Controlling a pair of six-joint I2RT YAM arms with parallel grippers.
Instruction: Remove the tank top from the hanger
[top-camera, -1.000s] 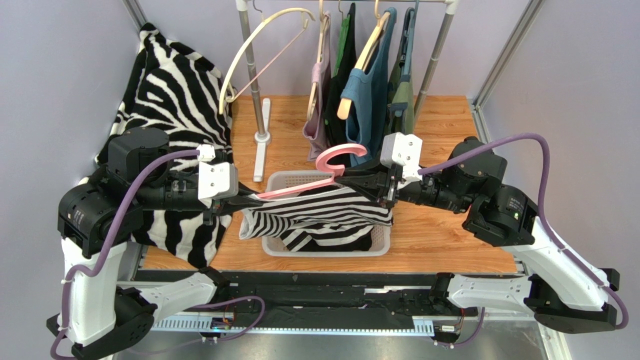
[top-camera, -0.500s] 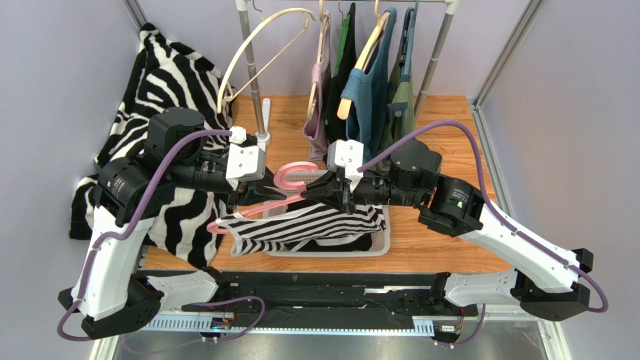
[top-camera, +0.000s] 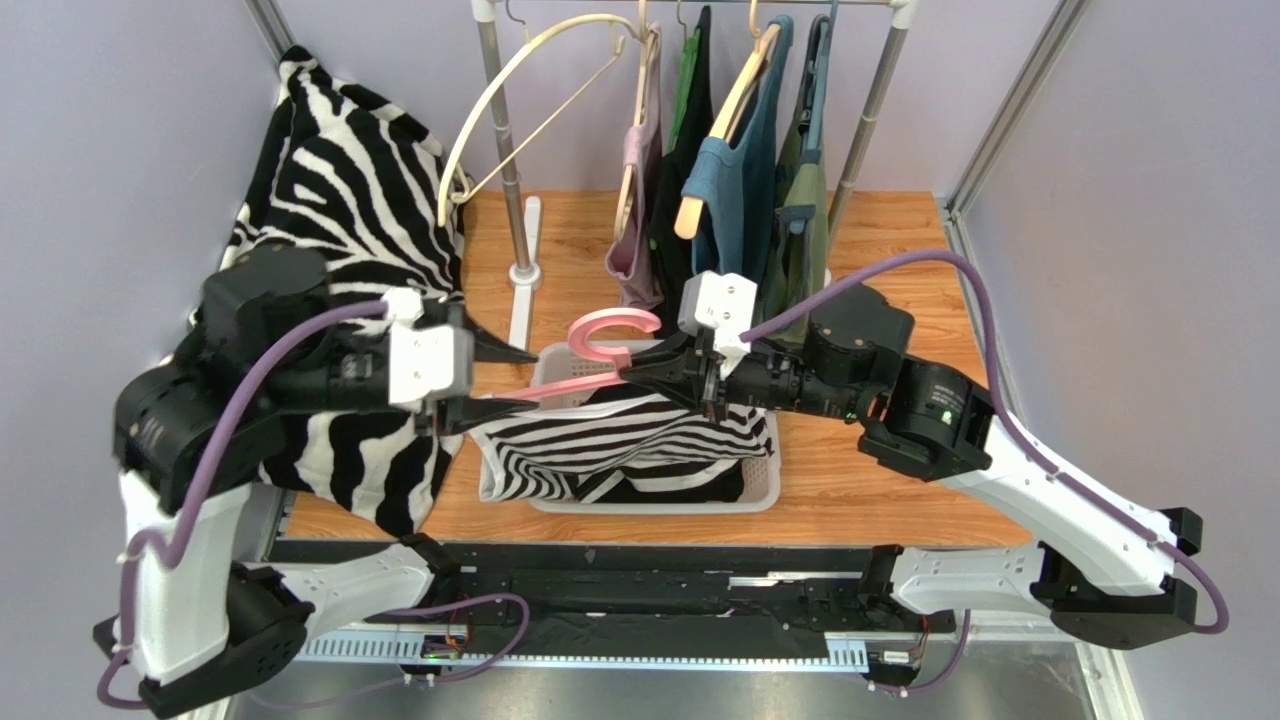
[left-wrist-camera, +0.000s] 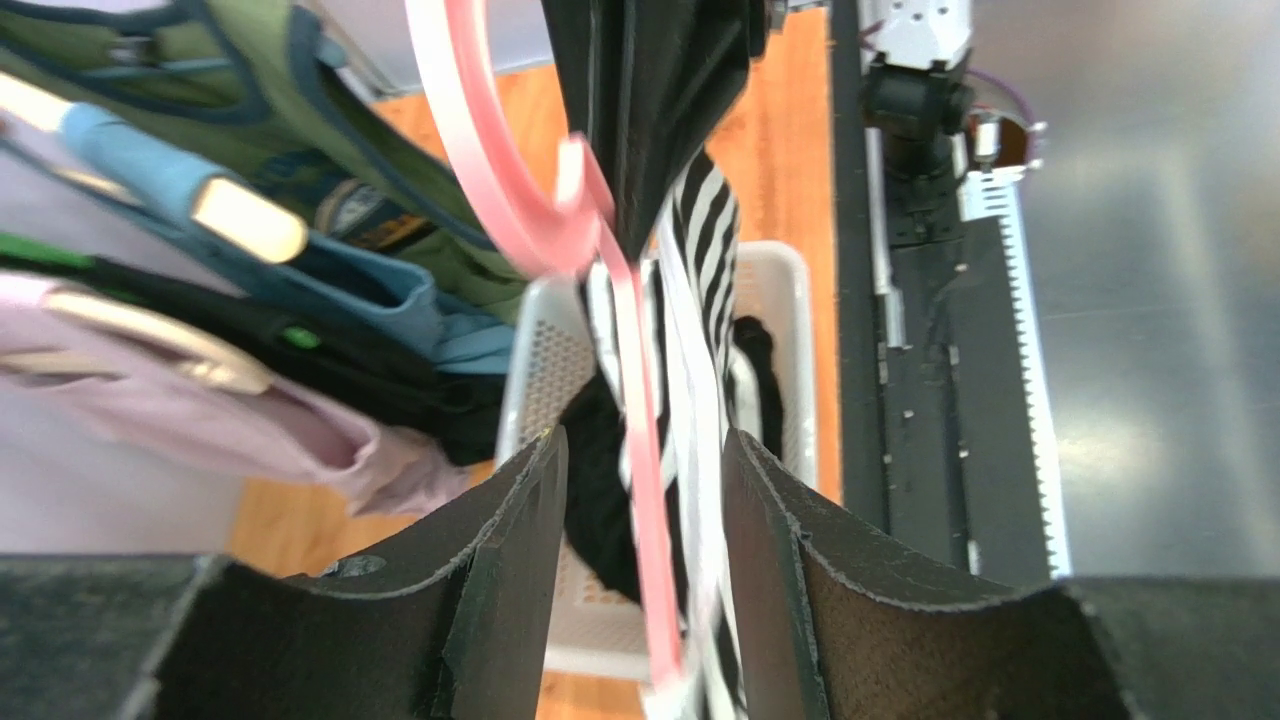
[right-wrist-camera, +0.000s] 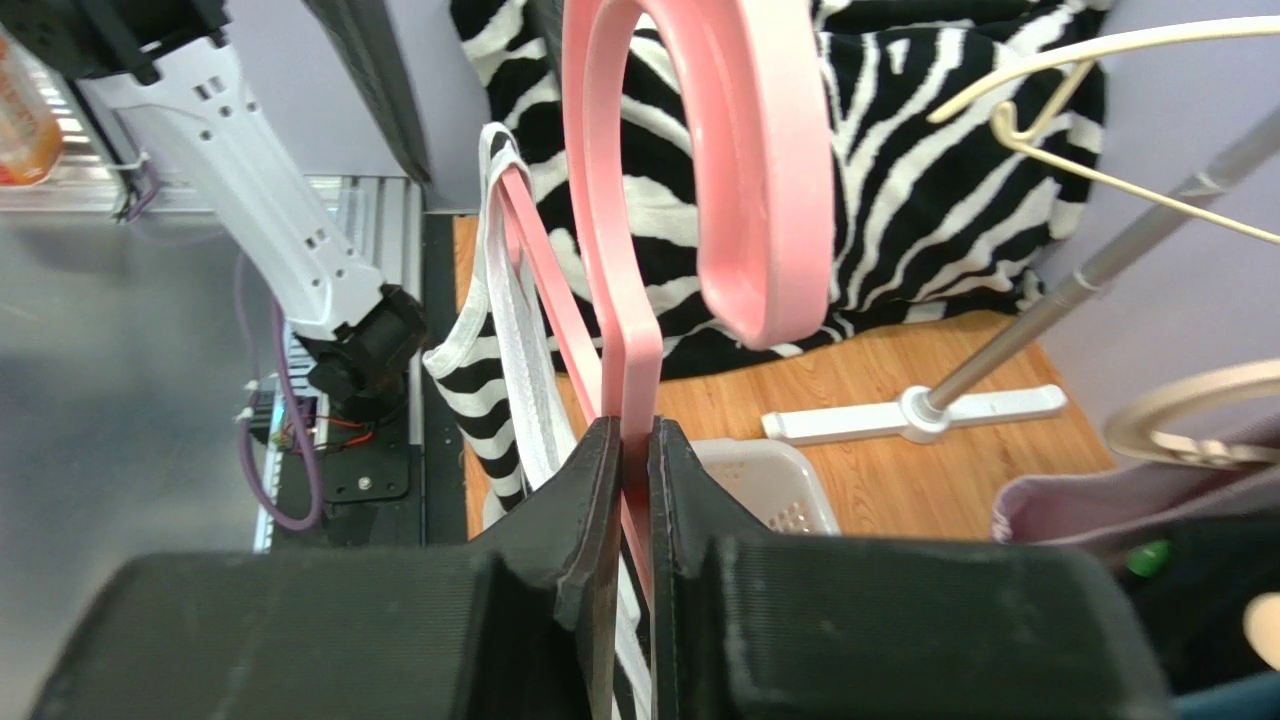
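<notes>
Top external view: the striped tank top (top-camera: 631, 443) hangs from a pink hanger (top-camera: 609, 338) held in the air above a white basket (top-camera: 759, 495) on the wooden worktop (top-camera: 887, 480), its lower part sagging into the basket. My right gripper (top-camera: 649, 375) is clamped tight on the hanger just below the hook; the right wrist view shows both fingers pinching the pink neck. My left gripper (top-camera: 504, 378) stands partly open and holds nothing. In the left wrist view its jaws straddle the hanger's near arm and the striped shoulder strap, with a gap on each side. I judge the step in hand to be stripping that strap off the hanger's end; the garment is not yet free. Next I would need to close the left gripper on fabric only, not the pink plastic, then draw the strap outward past the arm's tip while the right holds the hanger steady
</notes>
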